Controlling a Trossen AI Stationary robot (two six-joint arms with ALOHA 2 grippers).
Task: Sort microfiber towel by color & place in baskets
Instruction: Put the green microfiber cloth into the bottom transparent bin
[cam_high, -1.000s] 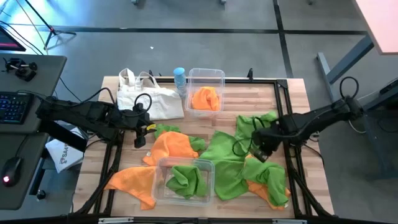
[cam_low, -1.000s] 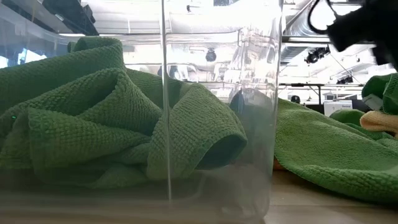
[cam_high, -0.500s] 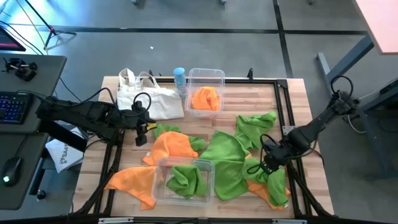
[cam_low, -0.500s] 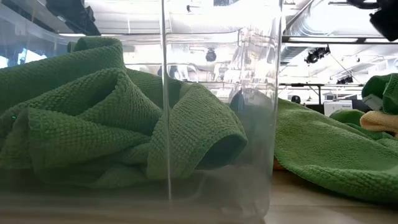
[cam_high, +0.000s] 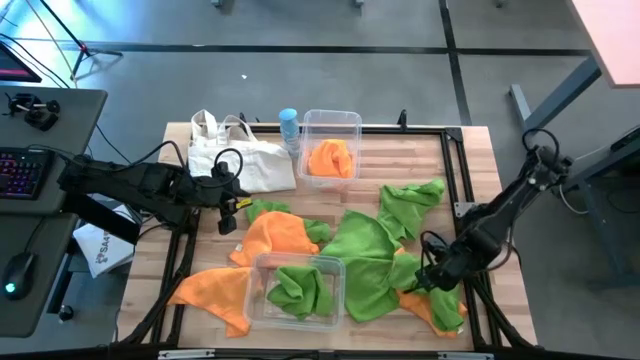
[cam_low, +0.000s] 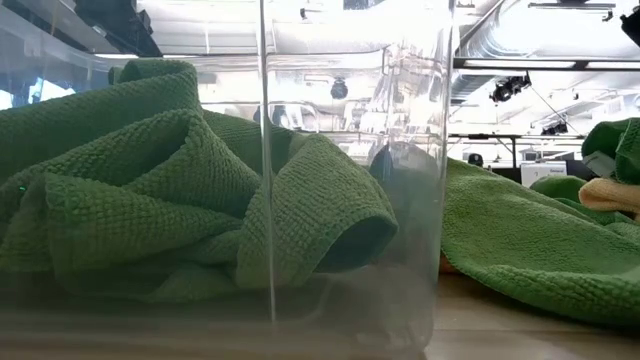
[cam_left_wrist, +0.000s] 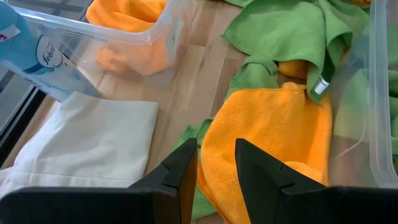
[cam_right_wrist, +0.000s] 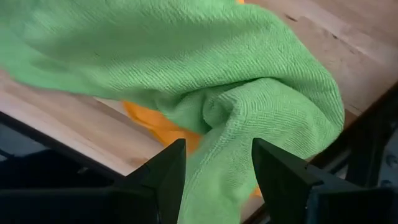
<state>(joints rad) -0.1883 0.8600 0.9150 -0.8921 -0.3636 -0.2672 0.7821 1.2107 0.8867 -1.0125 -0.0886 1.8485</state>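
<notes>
The wooden table carries everything, with the two dark arms reaching in from either side. The left arm is held well above the table's left edge, and the left gripper hangs just beside the white tote bag, its jaws parted with nothing between them; in the left wrist view its fingers hover over an orange towel.

The right arm slants in from the right side, and the right gripper sits near the table's front right corner over a green towel that lies on top of an orange one. In the right wrist view its fingers stand apart on either side of a raised fold of that green towel; the jaws are released, and the cloth rests on the table rather than being pinched.

More loose towels cover the middle of the table: a large green one, a smaller green one behind it, an orange one near the left gripper and another orange one at the front left.

The front basket holds a crumpled green towel. The back basket holds an orange towel. A pale blue bottle stands just beside the back basket, between it and the tote bag.
</notes>
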